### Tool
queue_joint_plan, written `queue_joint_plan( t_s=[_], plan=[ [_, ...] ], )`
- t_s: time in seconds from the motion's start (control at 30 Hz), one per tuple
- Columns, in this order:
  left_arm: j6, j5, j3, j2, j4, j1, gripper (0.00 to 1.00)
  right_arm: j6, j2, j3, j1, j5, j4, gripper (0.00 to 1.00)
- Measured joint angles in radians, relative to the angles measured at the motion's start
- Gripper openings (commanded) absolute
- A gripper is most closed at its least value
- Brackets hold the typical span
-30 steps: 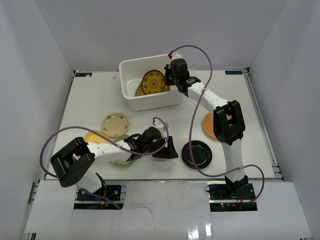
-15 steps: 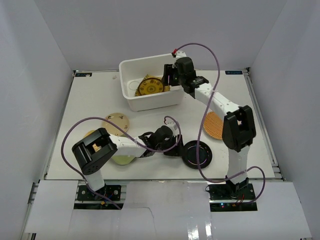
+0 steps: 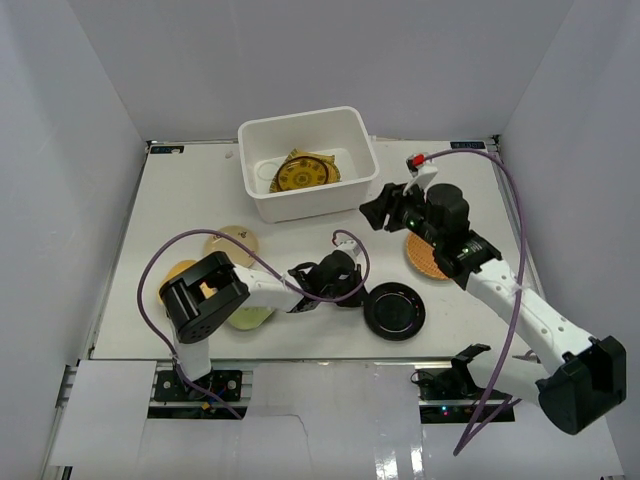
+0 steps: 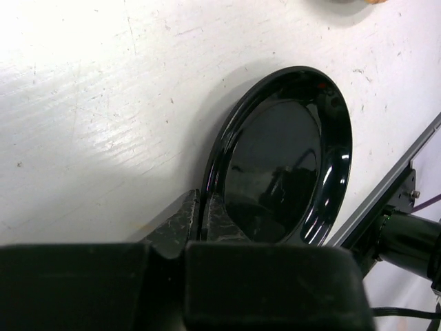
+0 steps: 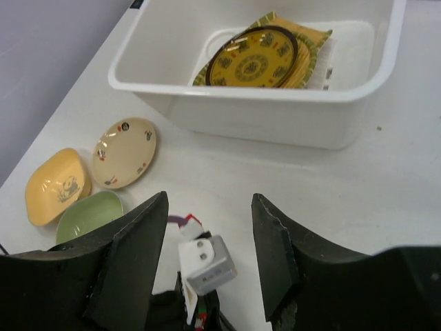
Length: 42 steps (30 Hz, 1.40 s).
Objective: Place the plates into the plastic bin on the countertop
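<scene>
As seen from above, at far left on the countertop [image 3: 180,190], a tan dish [image 3: 182,272], with a green dish [image 3: 250,316] just beside it and a beige plate [image 3: 232,240] a little farther back. Next, the left gripper [image 3: 357,295], low over the countertop, jaws closed on the left rim of a black plate [image 3: 395,310]. In the wrist view, one finger [image 4: 176,224] outside that rim and the other inside. Farther back, the bin [image 3: 300,205], well apart from the black plate, holding a gold plate [image 3: 303,173] upon a woven tray [image 5: 311,55]. Just right of the bin's near corner, the right gripper [image 3: 375,212], hovering with jaws partly open, nothing between them. At far right, an orange woven plate [image 3: 420,258], partly hidden under the right arm.
</scene>
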Motion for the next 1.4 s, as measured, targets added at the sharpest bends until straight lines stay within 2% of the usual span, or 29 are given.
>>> queue_joint_plan(
  t_s=[0.2, 0.3, 0.33, 0.37, 0.43, 0.53, 0.67, 0.8, 0.9, 1.1, 1.27, 1.4],
  plan=[
    [-0.001, -0.04, -0.018, -0.043, -0.021, 0.0, 0.0, 0.0, -0.194, -0.152, 0.0, 0.001, -0.088, 0.56],
    [0.016, -0.059, -0.043, -0.134, -0.078, 0.021, 0.0, -0.009, -0.32, -0.168, 0.0, 0.02, -0.144, 0.4],
    [0.019, -0.06, -0.048, -0.169, -0.092, 0.035, 0.0, -0.01, -0.363, -0.168, 0.0, 0.032, -0.156, 0.32],
    [0.023, -0.06, -0.051, -0.211, -0.106, 0.054, 0.0, -0.013, -0.399, -0.168, 0.0, 0.045, -0.166, 0.17],
    [0.032, -0.056, -0.048, -0.299, -0.122, 0.103, 0.0, -0.012, -0.466, -0.168, 0.0, 0.077, -0.183, 0.08],
    [0.049, -0.031, 0.004, -0.399, -0.158, 0.218, 0.0, -0.01, -0.534, -0.167, 0.0, 0.119, -0.206, 0.08],
    [0.076, -0.012, 0.146, -0.42, -0.191, 0.381, 0.0, -0.011, -0.553, -0.171, 0.0, 0.132, -0.22, 0.08],
    [0.098, 0.004, 0.324, -0.339, -0.243, 0.528, 0.0, -0.007, -0.534, -0.225, 0.0, 0.109, -0.224, 0.1],
    [0.116, 0.004, 0.446, -0.231, -0.278, 0.598, 0.0, 0.001, -0.516, -0.282, 0.0, 0.068, -0.225, 0.12],
    [0.145, 0.003, 0.625, -0.012, -0.379, 0.669, 0.0, 0.017, -0.468, -0.354, 0.0, 0.005, -0.209, 0.13],
    [0.181, -0.016, 0.713, 0.108, -0.452, 0.691, 0.0, 0.023, -0.449, -0.395, 0.0, -0.015, -0.178, 0.15],
    [0.211, -0.029, 0.745, 0.158, -0.483, 0.695, 0.13, 0.037, -0.418, -0.442, 0.0, -0.042, -0.131, 0.15]
  ],
)
